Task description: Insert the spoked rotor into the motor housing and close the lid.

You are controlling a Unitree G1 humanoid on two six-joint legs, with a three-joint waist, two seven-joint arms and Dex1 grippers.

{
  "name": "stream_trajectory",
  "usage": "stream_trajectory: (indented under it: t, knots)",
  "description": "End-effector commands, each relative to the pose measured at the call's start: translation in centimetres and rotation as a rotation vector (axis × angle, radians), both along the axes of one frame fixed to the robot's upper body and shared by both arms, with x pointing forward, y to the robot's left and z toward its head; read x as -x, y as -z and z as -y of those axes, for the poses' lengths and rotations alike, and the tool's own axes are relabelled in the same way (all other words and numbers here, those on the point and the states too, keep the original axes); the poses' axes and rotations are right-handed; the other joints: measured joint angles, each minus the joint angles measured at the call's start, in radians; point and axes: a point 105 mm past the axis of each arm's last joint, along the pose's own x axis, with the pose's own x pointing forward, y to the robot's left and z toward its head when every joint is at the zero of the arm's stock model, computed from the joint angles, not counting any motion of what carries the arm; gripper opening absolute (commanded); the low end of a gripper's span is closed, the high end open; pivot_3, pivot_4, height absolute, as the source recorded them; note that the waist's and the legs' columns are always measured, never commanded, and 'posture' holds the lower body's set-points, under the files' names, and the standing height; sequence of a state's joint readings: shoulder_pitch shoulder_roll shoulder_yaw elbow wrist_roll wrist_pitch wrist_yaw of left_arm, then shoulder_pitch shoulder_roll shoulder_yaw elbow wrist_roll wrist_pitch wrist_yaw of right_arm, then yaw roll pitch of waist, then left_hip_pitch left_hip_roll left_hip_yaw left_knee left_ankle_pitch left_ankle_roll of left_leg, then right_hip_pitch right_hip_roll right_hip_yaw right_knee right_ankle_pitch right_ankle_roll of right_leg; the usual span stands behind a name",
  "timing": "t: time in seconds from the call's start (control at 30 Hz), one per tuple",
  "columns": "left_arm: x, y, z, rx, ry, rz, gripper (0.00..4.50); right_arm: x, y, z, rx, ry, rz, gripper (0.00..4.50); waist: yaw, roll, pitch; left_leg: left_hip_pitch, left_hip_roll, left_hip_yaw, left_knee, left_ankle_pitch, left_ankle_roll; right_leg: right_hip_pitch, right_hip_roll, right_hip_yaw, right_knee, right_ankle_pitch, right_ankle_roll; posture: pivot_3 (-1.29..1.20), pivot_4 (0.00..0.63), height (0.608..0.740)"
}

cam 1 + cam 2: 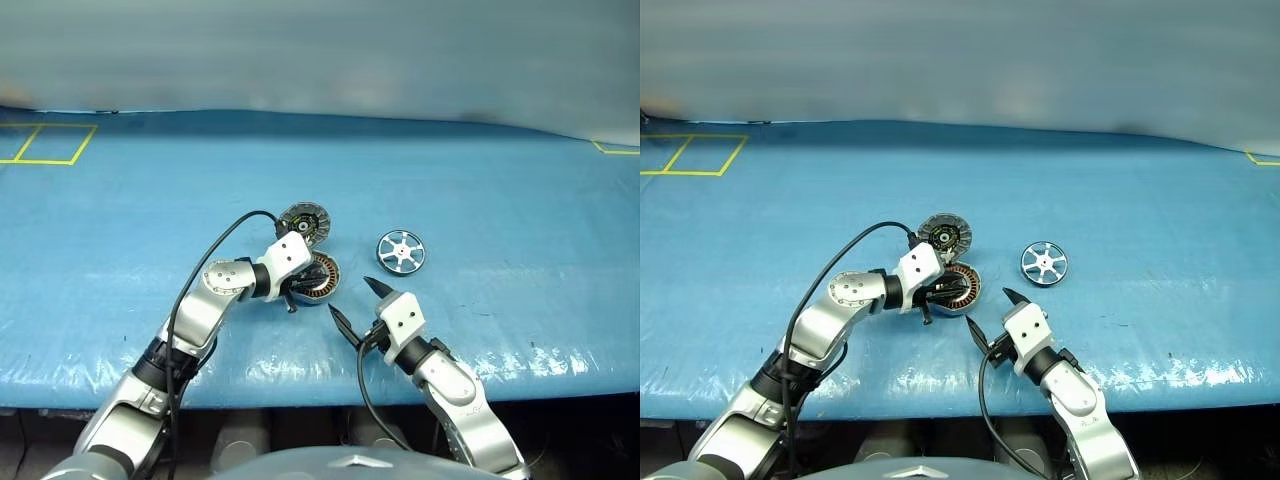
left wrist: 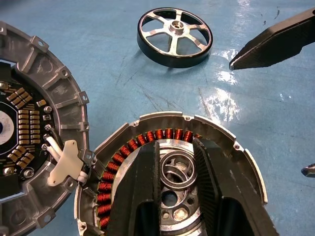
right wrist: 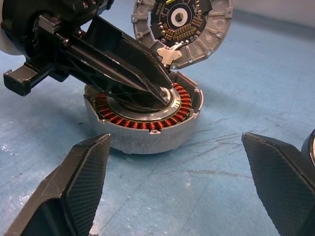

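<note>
While the spoked rotor point(image 1: 401, 251) lies flat on the blue table point(image 1: 520, 200), off to the right of the motor housing point(image 1: 322, 277) and apart from it, you have no gripper on it. Your right gripper point(image 1: 355, 310) hovers just short of the rotor, on its near side, jaws spread wide and empty, and looks like the nearer arm for the pickup. Your left gripper point(image 3: 160, 91) reaches down into the open housing, its fingers point(image 2: 224, 182) set either side of the central bearing inside the copper windings; they stand a little apart, and you cannot tell if they grip anything. The lid point(image 1: 304, 222) stands tilted, inner face toward you, touching the housing's far rim.
</note>
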State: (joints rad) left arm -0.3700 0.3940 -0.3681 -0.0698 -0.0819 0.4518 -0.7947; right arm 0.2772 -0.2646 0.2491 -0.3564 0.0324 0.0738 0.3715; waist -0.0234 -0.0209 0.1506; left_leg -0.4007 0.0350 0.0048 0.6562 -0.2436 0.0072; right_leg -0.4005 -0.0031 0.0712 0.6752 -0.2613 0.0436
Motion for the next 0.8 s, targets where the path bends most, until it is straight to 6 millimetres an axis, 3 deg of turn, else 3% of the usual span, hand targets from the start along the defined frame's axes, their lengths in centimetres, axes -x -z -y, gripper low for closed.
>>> stream_trajectory:
  t: [0.03, 0.1, 0.27, 0.37, 0.6, 0.67, 0.8]
  knots:
    - [-0.3, -1.7, 0.3, 0.046, -0.002, 0.057, 2.59, -0.1, -1.0, -0.2, -0.013, -0.006, 0.035, 4.5, 0.0, 0.0, 0.0, 0.0, 0.0, 0.0, 0.0, 0.0, 0.0, 0.0, 0.0, 0.0, 0.0, 0.0, 0.0, 0.0, 0.15, 0.74]
    - [-0.1, -2.8, 0.2, 0.083, 0.001, 0.079, 3.24, -0.1, -1.0, -0.1, -0.029, -0.001, 0.026, 4.5, 0.0, 0.0, 0.0, 0.0, 0.0, 0.0, 0.0, 0.0, 0.0, 0.0, 0.0, 0.0, 0.0, 0.0, 0.0, 0.0, 0.15, 0.74]
    - [0.7, -4.6, -0.4, 0.136, -0.009, 0.104, 3.24, -0.2, -1.0, 0.2, -0.036, 0.002, 0.015, 4.5, 0.0, 0.0, 0.0, 0.0, 0.001, 0.0, 0.0, 0.0, 0.0, 0.0, 0.0, 0.0, 0.0, 0.0, 0.0, 0.0, 0.15, 0.74]
    - [1.1, -4.7, -1.0, 0.137, -0.035, 0.106, 2.63, -0.2, -1.0, 0.1, -0.036, -0.005, 0.01, 4.5, 0.0, 0.0, 0.0, 0.0, 0.001, 0.0, 0.0, 0.0, 0.0, 0.0, -0.001, 0.0, 0.0, 0.0, 0.0, 0.0, 0.15, 0.74]
    - [2.5, -4.7, -3.3, 0.198, -0.16, 0.099, 0.34, -0.9, -1.9, 0.3, -0.05, 0.027, -0.025, 4.5, 0.0, 0.0, 0.0, 0.0, 0.003, 0.0, 0.0, 0.0, 0.0, 0.0, -0.002, 0.0, 0.0, 0.0, 0.0, 0.0, 0.15, 0.74]
    - [3.3, -4.4, -4.6, 0.204, -0.207, 0.11, 0.07, -1.4, -3.2, 0.2, -0.108, 0.031, -0.067, 4.5, -0.002, 0.001, 0.0, 0.0, 0.002, -0.001, 0.0, 0.0, 0.0, 0.0, -0.002, 0.0, 0.0, 0.0, 0.0, 0.0, 0.15, 0.74]
    - [5.1, -3.2, -5.5, 0.2, -0.226, 0.143, 0.07, -3.0, -4.8, 0.0, -0.111, 0.05, -0.125, 4.5, -0.011, 0.001, 0.001, 0.0, 0.004, 0.0, 0.0, 0.0, 0.0, 0.0, -0.004, -0.001, 0.0, 0.001, -0.001, 0.0, 0.15, 0.74]
